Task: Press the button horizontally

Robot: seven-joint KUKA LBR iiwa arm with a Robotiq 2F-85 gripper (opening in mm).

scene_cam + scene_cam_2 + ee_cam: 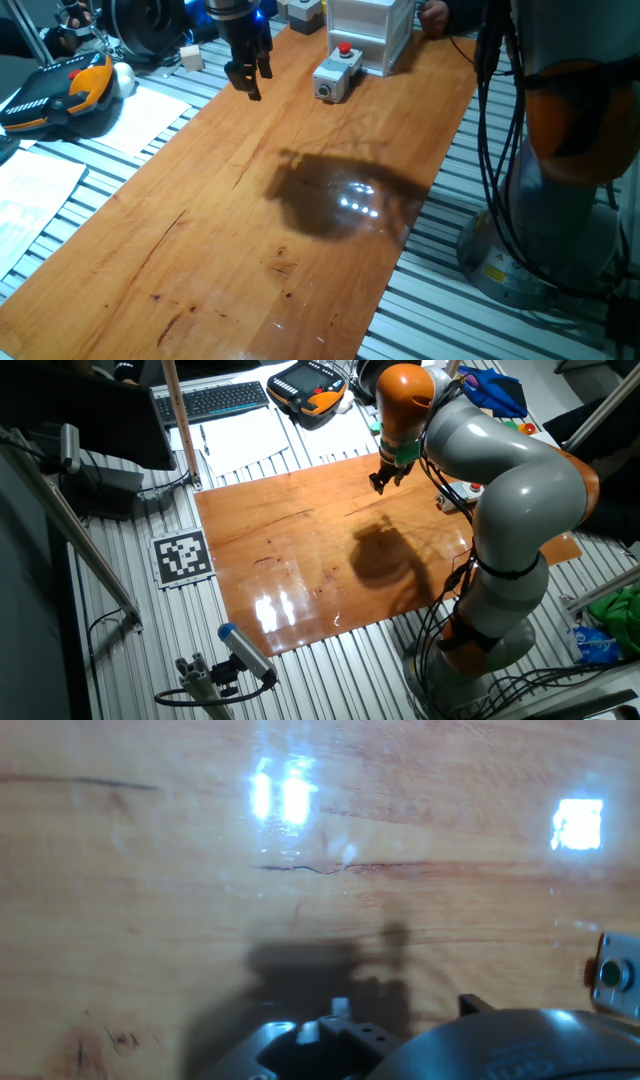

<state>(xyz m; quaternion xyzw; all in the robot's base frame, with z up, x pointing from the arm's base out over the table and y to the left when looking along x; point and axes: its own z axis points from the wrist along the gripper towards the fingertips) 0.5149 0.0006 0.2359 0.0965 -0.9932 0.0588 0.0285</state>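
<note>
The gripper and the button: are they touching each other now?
Apart. In one fixed view, bare table wood shows between the gripper and the button.

Button [337,74] sitting on wooden table [250,230] near far end, just in front of drawer box [370,30]. Second small box [304,13] standing further back, left of drawer box. Gripper [246,78] hanging above table, left of button, well apart from it. Pendant [55,92] lying off table at left, beside paper sheets [135,120]. In hand view, button [615,976] peeking in at right edge.
</note>
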